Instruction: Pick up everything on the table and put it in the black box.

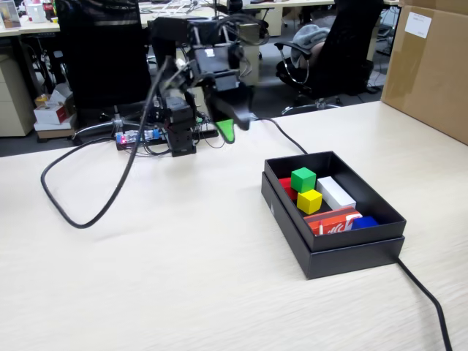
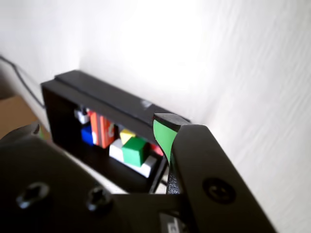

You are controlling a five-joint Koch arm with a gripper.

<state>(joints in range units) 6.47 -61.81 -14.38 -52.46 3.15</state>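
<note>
The arm is folded back left of the black box (image 1: pixel 333 241), its gripper (image 1: pixel 228 131) empty, finger spread unclear. Neither view fully hides the red cube (image 1: pixel 286 186).

We see an office: black swivel chairs (image 1: pixel 344 44) stand behind our wood-grain counter (image 1: pixel 183 278), with other cluttered desks (image 1: pixel 29 29) and a brown carton (image 1: pixel 431 66).

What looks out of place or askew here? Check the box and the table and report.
Nothing looks spilled or damaged. The green cube, yellow cube and red cube all lie inside the black box; the green one sits raised on other items. The gripper hangs apart from the box, holding nothing.
</note>
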